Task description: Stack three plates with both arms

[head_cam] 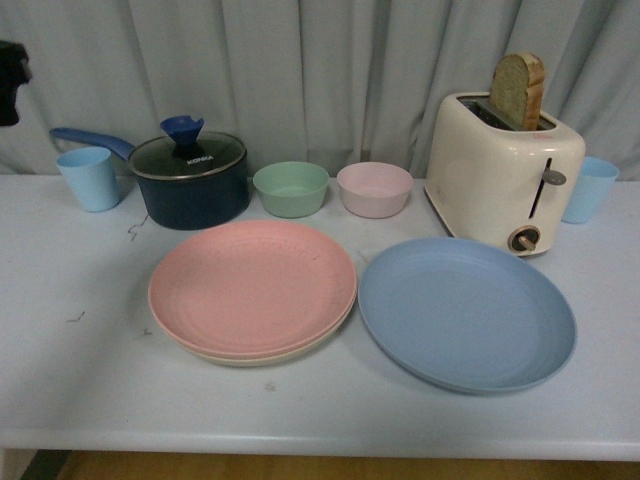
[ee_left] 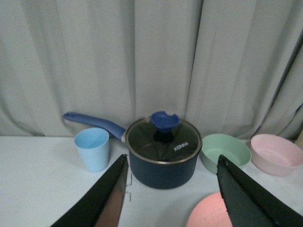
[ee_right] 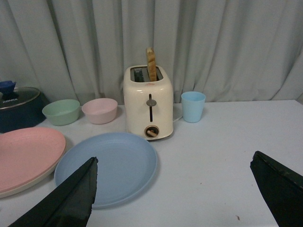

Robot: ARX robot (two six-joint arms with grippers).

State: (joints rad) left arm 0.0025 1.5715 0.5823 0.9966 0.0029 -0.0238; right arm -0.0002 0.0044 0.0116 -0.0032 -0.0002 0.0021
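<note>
The pink plate lies on top of the beige plate, whose rim shows under it, at the table's front left. The blue plate lies flat beside them on the right, apart from them. The left gripper is open and empty, raised above the table, facing the saucepan; a bit of the pink plate shows below it. The right gripper is open and empty over bare table right of the blue plate; the pink plate shows there too. In the front view only a black part of the left arm shows.
At the back stand a light blue cup, a dark blue lidded saucepan, a green bowl, a pink bowl, a cream toaster with a bread slice, and another blue cup. A grey curtain hangs behind.
</note>
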